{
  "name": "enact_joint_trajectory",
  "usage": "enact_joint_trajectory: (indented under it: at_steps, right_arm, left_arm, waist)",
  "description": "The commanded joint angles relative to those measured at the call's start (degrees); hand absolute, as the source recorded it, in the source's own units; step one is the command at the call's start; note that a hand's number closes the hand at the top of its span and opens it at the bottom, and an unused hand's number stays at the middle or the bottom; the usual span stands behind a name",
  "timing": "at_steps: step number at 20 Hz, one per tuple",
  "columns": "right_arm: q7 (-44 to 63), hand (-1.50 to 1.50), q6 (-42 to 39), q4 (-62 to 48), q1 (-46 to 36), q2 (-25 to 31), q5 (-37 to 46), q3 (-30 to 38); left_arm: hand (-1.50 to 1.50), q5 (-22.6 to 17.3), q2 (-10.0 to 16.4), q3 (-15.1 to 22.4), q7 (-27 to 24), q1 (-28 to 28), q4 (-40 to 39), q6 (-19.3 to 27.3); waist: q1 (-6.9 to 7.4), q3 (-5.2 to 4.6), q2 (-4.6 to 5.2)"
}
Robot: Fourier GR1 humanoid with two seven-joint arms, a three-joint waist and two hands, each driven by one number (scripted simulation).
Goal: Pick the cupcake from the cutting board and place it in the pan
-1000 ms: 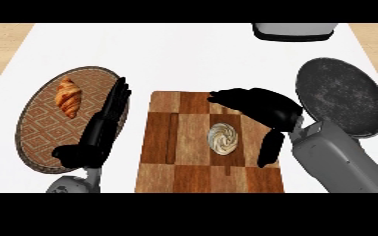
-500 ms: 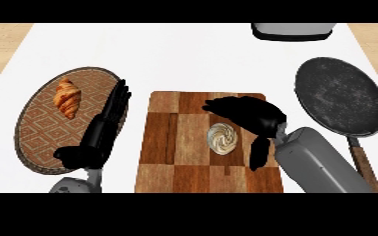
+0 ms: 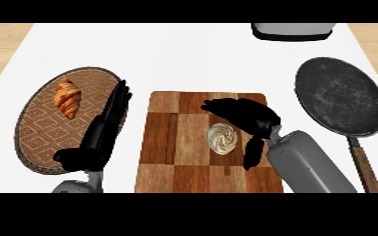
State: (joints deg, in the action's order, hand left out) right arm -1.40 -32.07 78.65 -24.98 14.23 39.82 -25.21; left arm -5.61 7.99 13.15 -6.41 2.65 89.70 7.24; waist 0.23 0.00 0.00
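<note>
A cupcake (image 3: 222, 138) with swirled white frosting stands on the checkered wooden cutting board (image 3: 170, 145) in the middle of the counter. My right hand (image 3: 247, 114) arches over the cupcake's far and right sides, fingers curved above it and thumb hanging down at its right; I see no contact. The dark round pan (image 3: 338, 96) lies at the right, its wooden handle pointing toward the lower edge. My left hand (image 3: 103, 127) rests open, fingers straight, over the right rim of the woven plate.
A woven brown plate (image 3: 40, 125) at the left carries a croissant (image 3: 67, 97). A grey appliance (image 3: 291, 30) stands at the counter's far edge. White counter (image 3: 170, 60) stretches between the board and the far edge.
My right hand and forearm have shifted slightly left over the board, now arched around the cupcake. The left hand has not moved.
</note>
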Motion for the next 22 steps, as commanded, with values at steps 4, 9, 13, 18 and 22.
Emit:
enact_joint_trajectory:
  at_steps: [4,9,13,18,22]
  right_arm:
    - [2.52,-1.5,-1.09,-0.66,1.02,-6.86,5.12,0.29]
    - [-3.19,-1.5,1.11,-9.83,-0.79,-6.04,8.39,3.05]
    - [-9.29,1.5,3.22,-17.37,-3.48,-5.58,13.74,-3.54]
    - [-10.86,1.5,6.4,-15.32,-2.91,-6.83,17.29,-1.41]
    - [-12.59,1.5,11.66,-20.43,-3.66,-9.29,19.81,-1.38]
  left_arm:
    - [0.0,2.67,-2.61,-0.34,0.1,-0.88,0.8,-0.23]
    - [0.0,3.89,-3.73,-0.61,-0.83,-2.19,-0.28,-0.57]
    - [0.0,2.76,-1.65,-2.06,-0.22,-1.43,0.69,-2.64]
    - [0.0,3.29,-2.89,-3.2,-1.82,-2.45,-0.32,-2.99]
    - [0.0,3.68,-4.04,-2.9,0.05,1.52,-1.78,-3.23]
  waist:
    - [-0.08,0.0,-0.03]
    - [-0.03,0.0,0.01]
    - [0.59,0.02,0.18]
    - [0.02,0.0,0.02]
    - [0.04,0.01,0.09]
